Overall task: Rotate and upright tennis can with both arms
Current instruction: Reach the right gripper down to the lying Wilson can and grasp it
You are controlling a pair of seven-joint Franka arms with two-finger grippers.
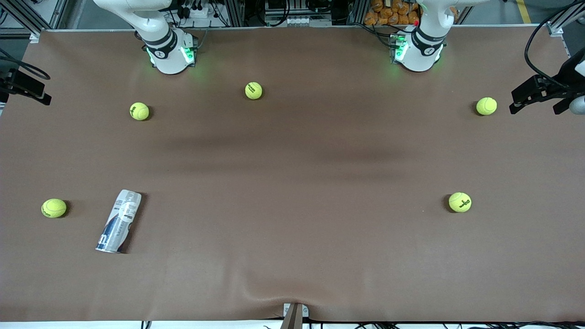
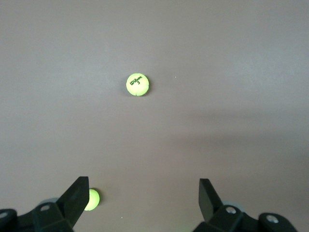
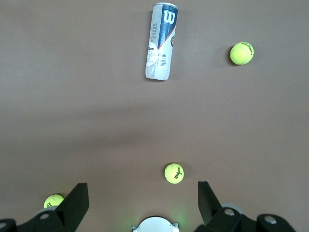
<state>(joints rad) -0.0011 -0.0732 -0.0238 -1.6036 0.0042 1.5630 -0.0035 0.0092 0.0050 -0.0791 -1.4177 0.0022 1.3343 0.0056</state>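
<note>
The tennis can (image 1: 118, 221) lies on its side on the brown table, near the front camera at the right arm's end, its silver rim toward the camera. It also shows in the right wrist view (image 3: 161, 41), navy-and-white with a white "W". My right gripper (image 3: 142, 185) is open and empty, high over the table near its own base (image 3: 155, 224), well apart from the can. My left gripper (image 2: 143, 181) is open and empty, high over the left arm's end of the table. Both grippers show in the front view.
Several yellow-green tennis balls lie scattered: one beside the can (image 1: 54, 208), two near the right arm's base (image 1: 139, 111) (image 1: 253, 90), two at the left arm's end (image 1: 486, 106) (image 1: 460, 202). My black grippers (image 1: 544, 91) (image 1: 25, 84) jut in at both table ends.
</note>
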